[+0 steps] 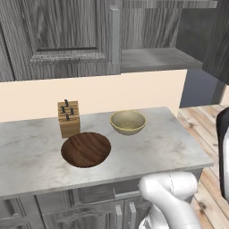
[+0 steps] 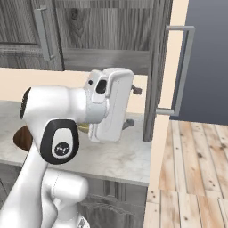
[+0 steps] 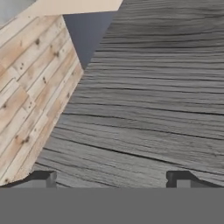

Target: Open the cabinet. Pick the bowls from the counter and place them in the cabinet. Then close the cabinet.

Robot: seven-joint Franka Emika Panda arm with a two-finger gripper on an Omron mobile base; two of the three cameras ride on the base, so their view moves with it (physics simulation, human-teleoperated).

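I see the hand [image 3: 112,177] released, its fingertips [image 3: 43,178] spread wide and holding nothing, facing the dark grey wood grain of the cabinet [image 1: 67,36] at close range. The cabinet's right door [image 2: 156,67] stands swung out, its bar handle [image 2: 180,71] over the plank floor [image 2: 191,169]. Both bowls sit on the counter [image 1: 170,143]: the wooden bowl [image 1: 86,149] near the front, the beige bowl [image 1: 128,122] just behind and to its right, beside a knife block [image 1: 69,118].

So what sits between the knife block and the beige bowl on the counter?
Nothing: in the left base view the counter is bare marble between the knife block and the beige bowl. The brown bowl lies nearer the front edge, below that gap.
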